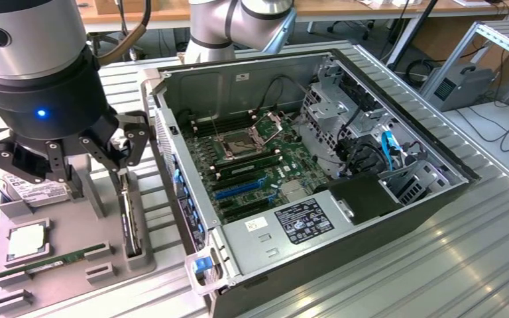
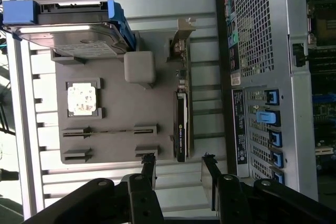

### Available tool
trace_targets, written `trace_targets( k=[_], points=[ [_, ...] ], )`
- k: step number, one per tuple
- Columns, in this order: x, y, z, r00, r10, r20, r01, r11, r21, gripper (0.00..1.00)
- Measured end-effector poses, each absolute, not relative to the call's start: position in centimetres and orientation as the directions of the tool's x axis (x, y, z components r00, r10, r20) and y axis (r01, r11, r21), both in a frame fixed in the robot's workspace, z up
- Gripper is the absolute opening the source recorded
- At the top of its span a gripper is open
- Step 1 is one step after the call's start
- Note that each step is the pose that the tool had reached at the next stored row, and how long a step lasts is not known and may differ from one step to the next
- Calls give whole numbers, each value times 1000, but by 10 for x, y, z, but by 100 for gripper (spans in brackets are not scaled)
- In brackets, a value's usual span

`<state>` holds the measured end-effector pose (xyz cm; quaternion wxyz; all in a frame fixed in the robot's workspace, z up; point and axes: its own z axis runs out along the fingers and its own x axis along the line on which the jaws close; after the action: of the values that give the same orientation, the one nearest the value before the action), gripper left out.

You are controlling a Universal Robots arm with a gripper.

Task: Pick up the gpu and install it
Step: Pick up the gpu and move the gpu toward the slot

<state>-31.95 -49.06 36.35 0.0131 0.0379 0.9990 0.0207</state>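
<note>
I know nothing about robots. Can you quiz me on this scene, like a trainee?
1. True or false: the claw is gripping the gpu.
2. Where is the gpu? A) inside the computer B) standing on edge in the grey tray C) on the floor
3. Fill in: a thin green ___ stands on edge in the tray.
Key: 1 false, the claw is open; 2 B; 3 RAM stick.

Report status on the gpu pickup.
Gripper open, holding nothing, over the grey holder. Gpu on edge in its slot, untouched. Nothing seen blocking the card.
</note>
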Motion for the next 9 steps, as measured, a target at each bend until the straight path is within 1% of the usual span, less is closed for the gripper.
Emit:
trace_targets(
  k=[9],
  points=[
    [-319, -491, 361, -997, 76, -25, 75, 996, 42, 48]
  ],
)
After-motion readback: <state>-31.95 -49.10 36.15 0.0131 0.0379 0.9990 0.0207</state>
